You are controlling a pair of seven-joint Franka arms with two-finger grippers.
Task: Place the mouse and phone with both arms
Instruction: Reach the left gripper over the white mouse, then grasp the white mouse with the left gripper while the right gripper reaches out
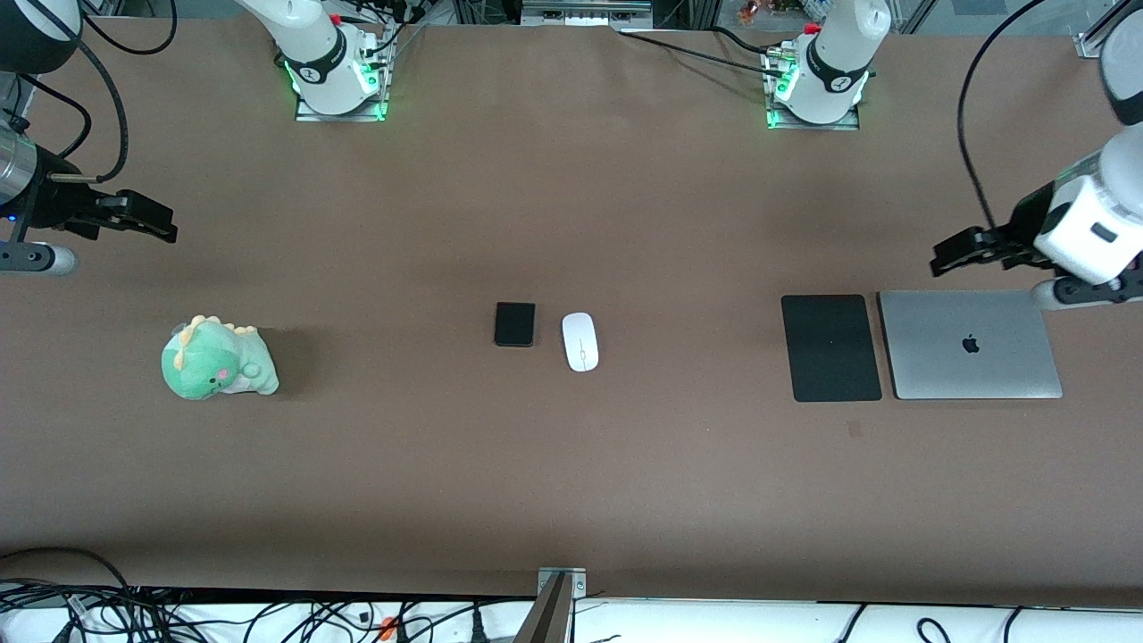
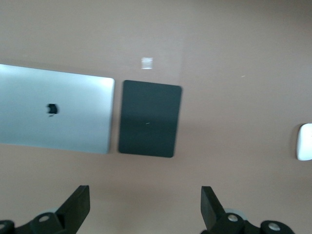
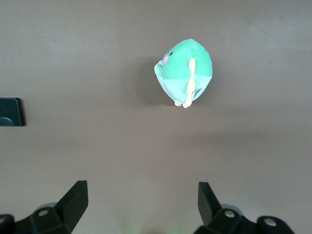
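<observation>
Both grippers hung with fingers spread wide, holding nothing. Left gripper (image 1: 951,253) hovered over bare tabletop (image 1: 571,464) at its own arm's end, above the black pad (image 1: 831,347) and laptop (image 1: 971,345), which lay just beside each other. Right gripper (image 1: 152,221) hovered over the opposite end, above a green plush dinosaur (image 1: 217,358). Mid-tabletop, the phone (image 1: 515,323) and mouse (image 1: 580,341) lay flat, close together but apart, the phone toward the right arm's end, well away from both grippers.

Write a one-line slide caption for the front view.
Phone and mouse lie side by side mid-table; open left gripper and right gripper are at the table's ends.
</observation>
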